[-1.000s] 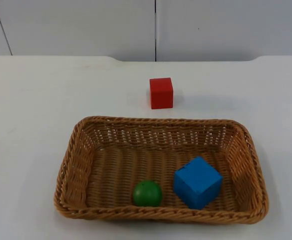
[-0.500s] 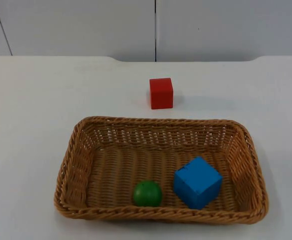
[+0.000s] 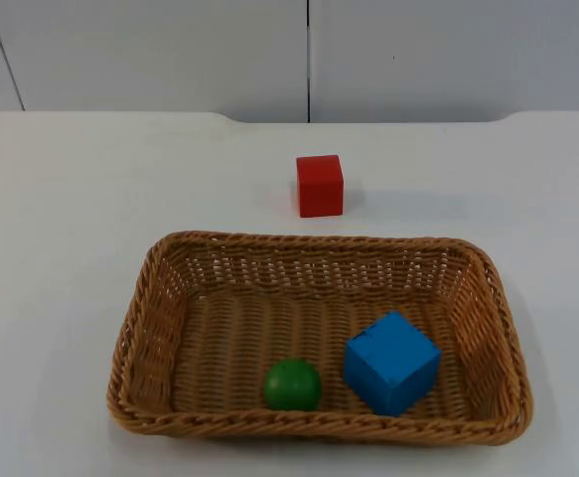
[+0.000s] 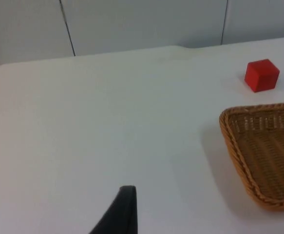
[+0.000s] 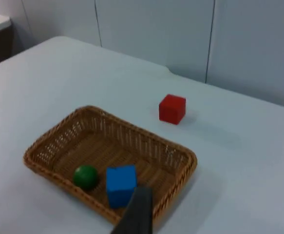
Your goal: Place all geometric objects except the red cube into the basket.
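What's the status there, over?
Left gripper and right gripper wait, raised. Green ball, blue cube in basket; red cube outside. Nothing obstructing.

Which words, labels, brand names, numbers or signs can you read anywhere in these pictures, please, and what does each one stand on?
None: no text, number or sign can be read anywhere.
red cube: plain faces, no marking.
blue cube: plain faces, no marking.
green ball: plain.
basket: bare wicker, no tag.
table and partition wall: unmarked.
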Controlling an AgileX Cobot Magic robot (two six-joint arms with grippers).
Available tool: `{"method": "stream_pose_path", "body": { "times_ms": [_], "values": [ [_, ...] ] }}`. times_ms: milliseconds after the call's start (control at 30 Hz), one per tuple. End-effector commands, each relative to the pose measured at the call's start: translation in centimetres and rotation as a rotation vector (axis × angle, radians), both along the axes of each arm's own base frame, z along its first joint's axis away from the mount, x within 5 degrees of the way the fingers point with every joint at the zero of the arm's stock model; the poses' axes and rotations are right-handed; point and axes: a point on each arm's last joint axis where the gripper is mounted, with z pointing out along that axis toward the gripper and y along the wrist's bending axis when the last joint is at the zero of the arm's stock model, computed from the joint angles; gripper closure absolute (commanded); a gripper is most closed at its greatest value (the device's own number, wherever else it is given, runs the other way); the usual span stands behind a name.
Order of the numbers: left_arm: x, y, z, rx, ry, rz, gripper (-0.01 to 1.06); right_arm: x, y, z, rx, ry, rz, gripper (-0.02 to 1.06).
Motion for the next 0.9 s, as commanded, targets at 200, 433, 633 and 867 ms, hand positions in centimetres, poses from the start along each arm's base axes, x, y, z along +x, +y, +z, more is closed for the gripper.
{"method": "stream_pose_path", "body": {
  "times_ms": [200,433,633,867],
  "values": [
    [1.0,-0.1,-2.2,0.005,0.074,0.003,0.0,-1.4,0.1,-3.2,-0.038,0.047,0.126,0.24],
    [1.2,0.0,-2.4,0.016,0.068,0.012,0.0,-1.4,0.7,-4.6,-0.075,0.115,0.167,0.24],
    [1.3,0.0,-2.4,0.018,0.064,0.015,0.0,-1.4,0.7,-4.9,-0.091,0.126,0.163,0.24],
    [1.3,0.0,-2.4,0.018,0.064,0.015,0.0,-1.4,0.7,-5.0,-0.095,0.126,0.168,0.24]
  ]
}}
